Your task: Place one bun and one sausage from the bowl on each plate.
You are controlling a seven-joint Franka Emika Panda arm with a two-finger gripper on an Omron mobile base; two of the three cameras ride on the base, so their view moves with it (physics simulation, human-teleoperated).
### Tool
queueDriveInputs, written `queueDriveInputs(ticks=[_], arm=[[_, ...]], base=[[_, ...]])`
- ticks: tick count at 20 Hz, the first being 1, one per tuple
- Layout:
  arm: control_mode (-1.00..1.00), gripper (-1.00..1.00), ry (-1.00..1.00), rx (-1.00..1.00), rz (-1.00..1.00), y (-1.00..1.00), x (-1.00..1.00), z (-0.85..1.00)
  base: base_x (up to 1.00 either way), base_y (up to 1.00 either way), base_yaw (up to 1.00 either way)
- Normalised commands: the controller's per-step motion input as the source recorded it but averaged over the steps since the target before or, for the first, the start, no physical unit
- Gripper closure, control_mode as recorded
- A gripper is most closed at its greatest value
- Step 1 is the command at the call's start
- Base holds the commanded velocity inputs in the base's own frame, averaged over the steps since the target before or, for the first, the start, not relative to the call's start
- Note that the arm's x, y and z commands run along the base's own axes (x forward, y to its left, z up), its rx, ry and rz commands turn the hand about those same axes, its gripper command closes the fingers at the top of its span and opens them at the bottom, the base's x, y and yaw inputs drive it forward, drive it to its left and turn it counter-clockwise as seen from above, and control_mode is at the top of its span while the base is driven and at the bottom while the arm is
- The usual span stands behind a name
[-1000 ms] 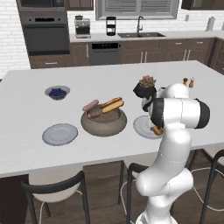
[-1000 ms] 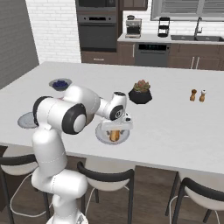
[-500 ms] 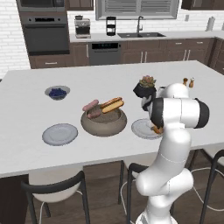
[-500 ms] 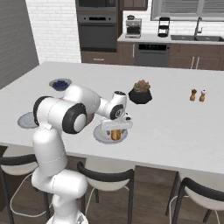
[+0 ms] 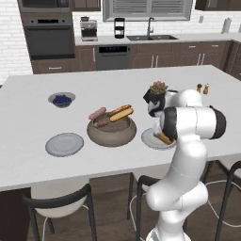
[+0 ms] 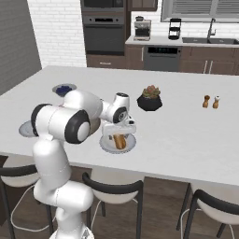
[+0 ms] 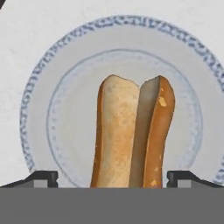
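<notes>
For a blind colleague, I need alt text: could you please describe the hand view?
A split hot-dog bun lies on a round grey plate with a speckled blue rim, seen from straight above. The open gripper hangs over it, one dark fingertip on each side of the bun's near end, touching nothing. The plate sits on a pale counter.
</notes>
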Motion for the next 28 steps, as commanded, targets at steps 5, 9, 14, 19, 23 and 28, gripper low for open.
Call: queueDriveInputs(ticks=[5, 9, 14, 19, 23, 28], arm=[[-1.00, -1.00, -0.04, 0.00, -0.02, 0.05, 0.00, 0.20], [-1.00, -1.00, -0.10, 0.00, 0.00, 0.10, -0.19, 0.63], [-1.00, -1.00, -0.11, 0.00, 0.00, 0.35, -0.10, 0.72], [-1.00, -1.00, -0.05, 0.00, -0.06, 0.57, -0.02, 0.50], [-1.00, -1.00, -0.04, 0.00, -0.05, 0.72, 0.00, 0.18], [-1.00, -1.00, -0.02, 0.14, -0.11, 0.56, 0.00, 0.01]], base=[[0.00, 0.00, 0.00], [0.00, 0.00, 0.00], [0.00, 0.00, 0.00], [0.00, 0.00, 0.00], [0.00, 0.00, 0.00], [0.00, 0.00, 0.00]])
